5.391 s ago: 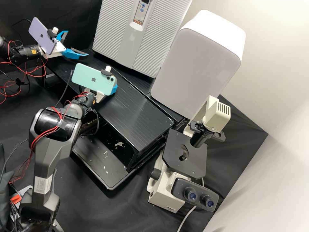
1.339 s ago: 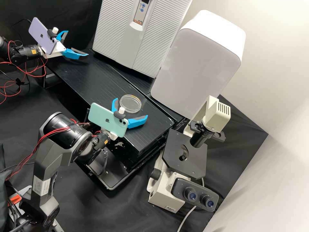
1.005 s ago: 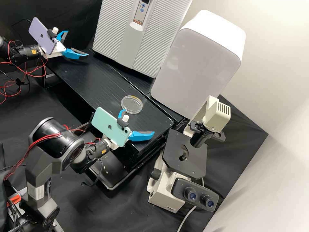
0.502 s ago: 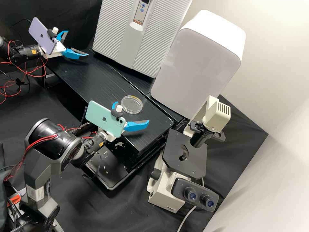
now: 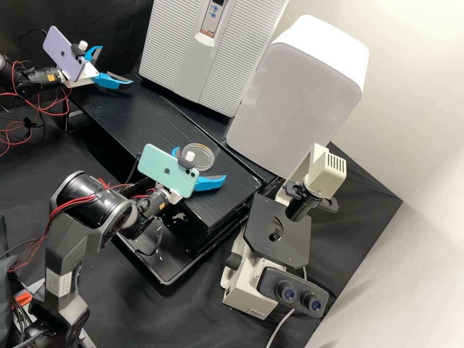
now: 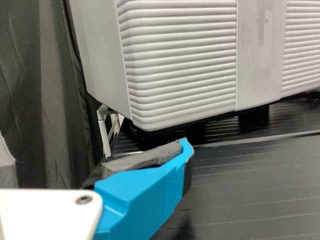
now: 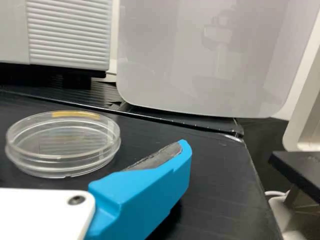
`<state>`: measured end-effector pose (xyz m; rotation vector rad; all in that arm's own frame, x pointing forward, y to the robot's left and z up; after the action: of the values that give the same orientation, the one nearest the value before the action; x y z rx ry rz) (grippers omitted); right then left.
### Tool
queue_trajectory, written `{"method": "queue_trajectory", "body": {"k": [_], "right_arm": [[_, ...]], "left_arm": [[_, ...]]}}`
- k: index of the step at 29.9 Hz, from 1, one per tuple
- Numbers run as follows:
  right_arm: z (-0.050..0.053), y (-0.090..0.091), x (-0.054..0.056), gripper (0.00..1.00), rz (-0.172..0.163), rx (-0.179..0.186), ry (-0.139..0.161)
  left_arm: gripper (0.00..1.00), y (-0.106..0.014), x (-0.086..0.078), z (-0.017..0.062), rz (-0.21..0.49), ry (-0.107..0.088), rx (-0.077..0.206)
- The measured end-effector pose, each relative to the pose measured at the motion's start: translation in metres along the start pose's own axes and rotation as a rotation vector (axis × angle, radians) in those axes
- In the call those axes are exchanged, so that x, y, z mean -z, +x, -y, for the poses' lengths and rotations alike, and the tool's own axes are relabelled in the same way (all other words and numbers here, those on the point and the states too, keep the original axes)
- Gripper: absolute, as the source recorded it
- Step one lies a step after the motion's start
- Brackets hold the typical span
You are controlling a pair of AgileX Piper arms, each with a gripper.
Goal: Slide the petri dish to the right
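The left gripper (image 5: 116, 65) hangs spread over the black platform's (image 5: 145, 121) far-left end. The right gripper (image 5: 198, 166), also spread, sits just beside the round petri dish (image 7: 62, 140), lying flat near the platform's right end. White cabinet (image 5: 299, 92) behind; microscope (image 5: 285, 241) rightward.

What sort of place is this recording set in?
Most likely a biology or microscopy lab bench: a microscope stands beside a black platform holding a clear petri dish, with a ribbed white appliance behind.
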<state>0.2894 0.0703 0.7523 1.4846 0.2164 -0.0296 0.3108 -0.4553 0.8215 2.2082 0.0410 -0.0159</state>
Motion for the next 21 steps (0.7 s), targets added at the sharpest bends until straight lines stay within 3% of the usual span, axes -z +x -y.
{"method": "queue_trajectory", "body": {"k": [3, 5, 7, 17, 21], "right_arm": [[0.002, 0.006, -0.004, 1.0, 0.005, 0.026, 0.05], [0.006, 0.009, -0.006, 1.0, 0.007, 0.056, 0.06], [0.008, 0.01, -0.008, 1.0, 0.011, 0.063, 0.069], [0.005, 0.013, -0.01, 1.0, 0.0, 0.069, 0.073], [0.004, 0.013, -0.013, 1.0, 0.011, 0.071, 0.073]], "left_arm": [[1.0, 0.0, 0.0, 0.0, 0.0, 0.0, 0.0], [1.0, 0.0, 0.0, 0.0, 0.0, 0.0, 0.0], [1.0, 0.0, 0.0, 0.0, 0.0, 0.0, 0.0], [1.0, 0.0, 0.0, 0.0, 0.0, 0.0, 0.0], [1.0, 0.0, 0.0, 0.0, 0.0, 0.0, 0.0]]}}
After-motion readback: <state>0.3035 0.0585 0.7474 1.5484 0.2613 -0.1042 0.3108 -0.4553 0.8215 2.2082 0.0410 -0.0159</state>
